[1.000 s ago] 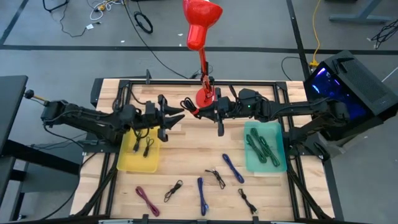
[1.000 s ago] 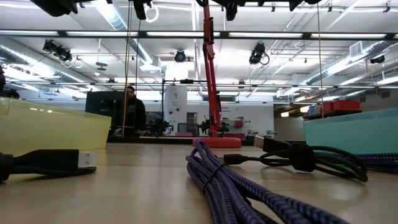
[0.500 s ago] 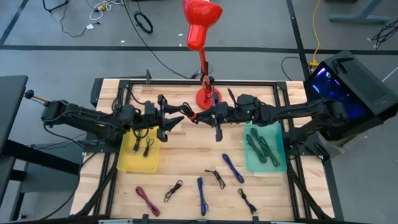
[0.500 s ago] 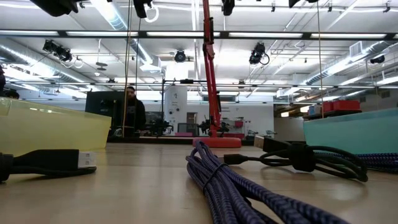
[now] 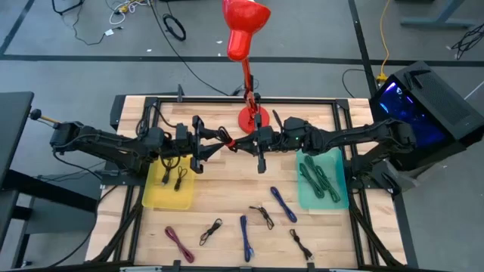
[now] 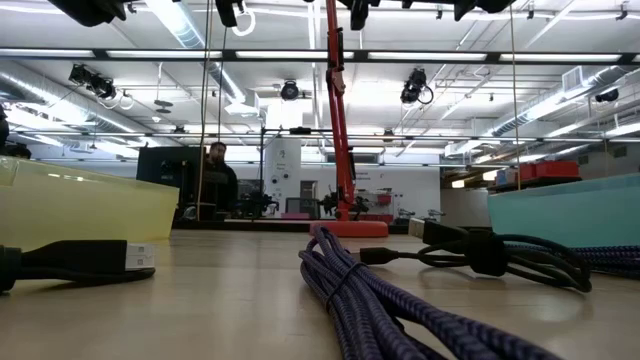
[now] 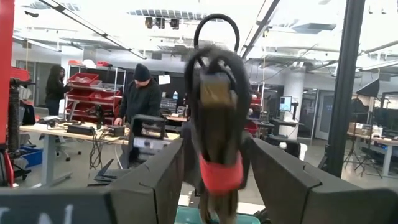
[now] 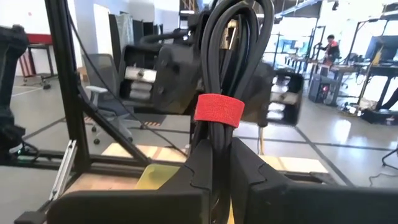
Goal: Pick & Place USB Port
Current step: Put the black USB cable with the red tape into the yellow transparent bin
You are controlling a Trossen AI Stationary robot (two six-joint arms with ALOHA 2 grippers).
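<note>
While both arms meet high above the wooden surface (image 5: 227, 189), right hand (image 8: 219, 163) squeezing a black coiled cable with a red strap (image 8: 219, 109), left hand (image 7: 214, 171) wide open around it

Since a second ago, the right gripper (image 5: 240, 143) has been carried leftward above the table's far middle, closing the gap to the left gripper (image 5: 217, 143); the two are now met nose to nose. The black cable bundle with a red strap (image 8: 219, 109) has been brought along, clamped in the right fingers (image 8: 202, 171). The left gripper's fingers (image 7: 159, 180) have been spread wider around that bundle.
</note>
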